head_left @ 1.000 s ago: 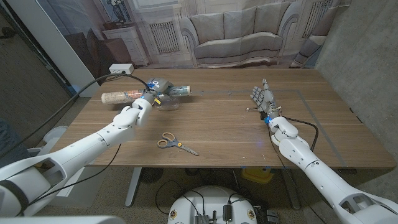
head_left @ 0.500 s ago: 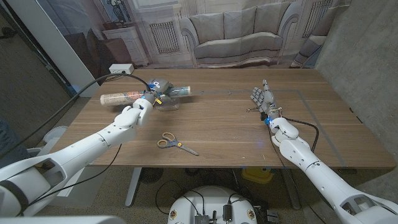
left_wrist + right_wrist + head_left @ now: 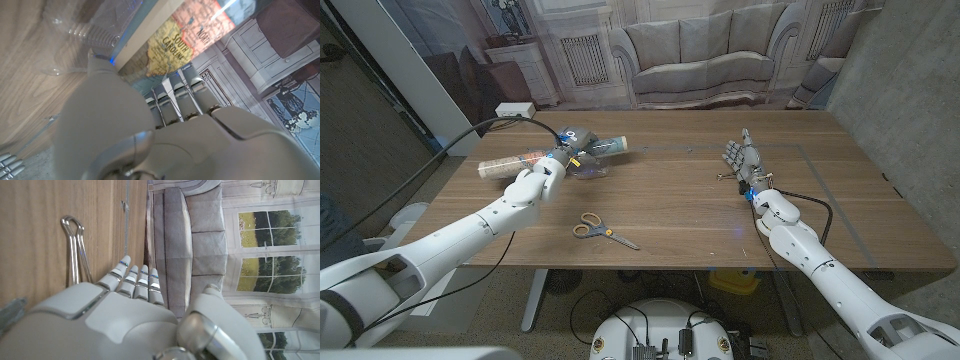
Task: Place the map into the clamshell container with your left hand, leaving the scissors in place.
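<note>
- The scissors (image 3: pixel 603 232) lie flat on the wooden table (image 3: pixel 680 205), nearer the robot than the left hand (image 3: pixel 542 180) and apart from it, orange-and-grey handles toward the left arm, blades pointing toward the right arm's side.
- The left hand reaches forward with the arm stretched across the table and grips the rolled map (image 3: pixel 555 155) around its middle; the roll sticks out on both sides of the hand, tilted slightly, its far-right end higher.
- The head view shows the roll whole, held just above the clear clamshell container (image 3: pixel 588 167), which sits just nearer the robot than the left hand and to its right.
- The left wrist view adds what the head view cannot resolve: the fingers (image 3: pixel 172 97) curled against the map (image 3: pixel 187 35), whose print reads "SOUTH CAROLINA" and "NORTH" on yellow and orange patches, and the ribbed clear plastic of the container (image 3: pixel 85 30) beside the roll.
- The right hand (image 3: pixel 743 162) stands on the far right part of the table, well apart from the map, fingers straight, close together and pointing away from the robot; it holds nothing.
- The right wrist view shows those fingers (image 3: pixel 131 277) extended over the wood, with a metal wire clip (image 3: pixel 76 250) lying just beside them.
- In the head view the same clip (image 3: pixel 724 178) is only a small glint at the hand's left side.
</note>
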Robot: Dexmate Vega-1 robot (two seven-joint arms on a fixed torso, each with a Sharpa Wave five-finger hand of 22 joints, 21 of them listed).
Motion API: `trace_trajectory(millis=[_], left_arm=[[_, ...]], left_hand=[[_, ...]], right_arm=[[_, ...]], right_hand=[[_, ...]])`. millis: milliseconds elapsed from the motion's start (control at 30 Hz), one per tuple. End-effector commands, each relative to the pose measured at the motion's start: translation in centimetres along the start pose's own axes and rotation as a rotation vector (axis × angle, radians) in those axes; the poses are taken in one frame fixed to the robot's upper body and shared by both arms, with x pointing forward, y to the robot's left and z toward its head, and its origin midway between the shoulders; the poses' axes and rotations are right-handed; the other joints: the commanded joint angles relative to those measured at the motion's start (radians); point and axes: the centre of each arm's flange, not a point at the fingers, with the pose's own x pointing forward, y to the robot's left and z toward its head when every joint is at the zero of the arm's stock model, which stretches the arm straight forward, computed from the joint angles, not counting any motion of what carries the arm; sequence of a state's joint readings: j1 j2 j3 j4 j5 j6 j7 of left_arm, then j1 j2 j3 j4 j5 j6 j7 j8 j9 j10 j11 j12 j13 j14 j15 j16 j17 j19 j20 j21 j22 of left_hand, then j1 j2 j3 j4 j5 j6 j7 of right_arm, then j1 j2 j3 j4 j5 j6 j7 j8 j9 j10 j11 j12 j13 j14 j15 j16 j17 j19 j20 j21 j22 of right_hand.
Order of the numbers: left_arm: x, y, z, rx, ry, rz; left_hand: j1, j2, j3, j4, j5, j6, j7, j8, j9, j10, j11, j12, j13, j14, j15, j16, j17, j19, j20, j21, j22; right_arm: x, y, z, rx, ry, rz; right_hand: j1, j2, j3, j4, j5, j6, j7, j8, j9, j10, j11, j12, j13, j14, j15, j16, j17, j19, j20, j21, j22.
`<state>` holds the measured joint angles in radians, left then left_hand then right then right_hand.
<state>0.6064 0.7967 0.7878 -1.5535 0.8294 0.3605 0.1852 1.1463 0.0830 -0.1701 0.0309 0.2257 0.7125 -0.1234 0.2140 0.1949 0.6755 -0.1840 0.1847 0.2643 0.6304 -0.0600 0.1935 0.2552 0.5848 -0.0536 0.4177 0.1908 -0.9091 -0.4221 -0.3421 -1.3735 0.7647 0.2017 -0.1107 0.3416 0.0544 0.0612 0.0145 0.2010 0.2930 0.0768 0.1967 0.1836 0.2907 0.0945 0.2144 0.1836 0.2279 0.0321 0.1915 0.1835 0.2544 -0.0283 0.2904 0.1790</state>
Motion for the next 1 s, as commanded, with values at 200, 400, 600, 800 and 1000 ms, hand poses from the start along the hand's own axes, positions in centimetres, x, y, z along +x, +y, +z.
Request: trace_trajectory(millis=[200, 400, 600, 800, 1000], left_arm=[[0.1, -0.4, -0.1, 0.01, 0.022, -0.028], [0.3, -0.5, -0.3, 0.012, 0.036, -0.031], [0.5, -0.6, -0.5, 0.004, 0.04, -0.029], [0.7, -0.7, -0.8, -0.008, 0.043, -0.027], [0.9, -0.8, -1.2, -0.026, 0.045, -0.028]], left_hand=[[-0.025, 0.004, -0.016, 0.017, 0.021, -0.023, -0.001, -0.007, 0.003, -0.038, 0.005, -0.001, -0.003, -0.052, -0.116, -0.006, 0.0, -0.052, -0.029, -0.023, 0.0], [-0.034, 0.004, -0.023, 0.024, 0.038, -0.041, -0.004, -0.008, 0.003, -0.071, 0.004, 0.001, -0.005, -0.105, -0.112, -0.008, -0.005, -0.135, -0.011, -0.06, 0.0], [-0.041, 0.004, -0.028, 0.028, 0.048, -0.053, -0.006, -0.009, 0.003, -0.096, 0.006, 0.0, -0.007, -0.138, -0.101, -0.009, -0.01, -0.169, 0.001, -0.077, -0.001], [-0.05, 0.004, -0.033, 0.034, 0.053, -0.056, -0.004, -0.009, 0.003, -0.106, 0.009, 0.0, -0.008, -0.147, -0.097, -0.007, -0.011, -0.182, 0.002, -0.084, -0.001], [-0.088, 0.012, -0.044, 0.058, 0.06, -0.063, 0.006, -0.009, 0.003, -0.112, 0.015, 0.004, -0.01, -0.155, -0.091, -0.002, -0.013, -0.19, 0.005, -0.09, -0.001]], right_arm=[[-0.1, 0.1, -0.3, 0.001, 0.009, -0.003], [-0.1, 0.1, -0.5, 0.002, 0.014, -0.004], [0.0, 0.2, -0.4, 0.001, 0.012, -0.005], [0.1, 0.4, -0.3, -0.001, 0.011, -0.006], [0.3, 0.6, -0.4, -0.001, 0.013, -0.008]], right_hand=[[0.003, 0.003, 0.001, -0.005, -0.002, 0.005, -0.004, -0.001, 0.005, 0.008, -0.001, 0.002, 0.005, 0.006, 0.0, 0.001, 0.004, 0.01, -0.002, -0.003, 0.005], [0.003, 0.004, 0.001, -0.006, -0.003, 0.005, -0.005, -0.001, 0.005, 0.01, 0.0, 0.002, 0.005, 0.006, 0.0, 0.001, 0.004, 0.01, -0.002, -0.004, 0.006], [0.003, 0.005, 0.0, -0.006, -0.003, 0.005, -0.005, -0.001, 0.005, 0.01, 0.0, 0.002, 0.005, 0.005, 0.001, 0.0, 0.004, 0.011, -0.001, -0.005, 0.006], [0.003, 0.005, 0.0, -0.006, -0.003, 0.005, -0.005, -0.001, 0.005, 0.011, 0.0, 0.002, 0.005, 0.005, 0.0, 0.0, 0.004, 0.011, 0.0, -0.007, 0.006], [0.004, 0.005, 0.0, -0.007, -0.003, 0.006, -0.004, -0.001, 0.005, 0.011, 0.001, 0.002, 0.005, 0.006, -0.002, 0.0, 0.004, 0.012, 0.0, -0.008, 0.006]])
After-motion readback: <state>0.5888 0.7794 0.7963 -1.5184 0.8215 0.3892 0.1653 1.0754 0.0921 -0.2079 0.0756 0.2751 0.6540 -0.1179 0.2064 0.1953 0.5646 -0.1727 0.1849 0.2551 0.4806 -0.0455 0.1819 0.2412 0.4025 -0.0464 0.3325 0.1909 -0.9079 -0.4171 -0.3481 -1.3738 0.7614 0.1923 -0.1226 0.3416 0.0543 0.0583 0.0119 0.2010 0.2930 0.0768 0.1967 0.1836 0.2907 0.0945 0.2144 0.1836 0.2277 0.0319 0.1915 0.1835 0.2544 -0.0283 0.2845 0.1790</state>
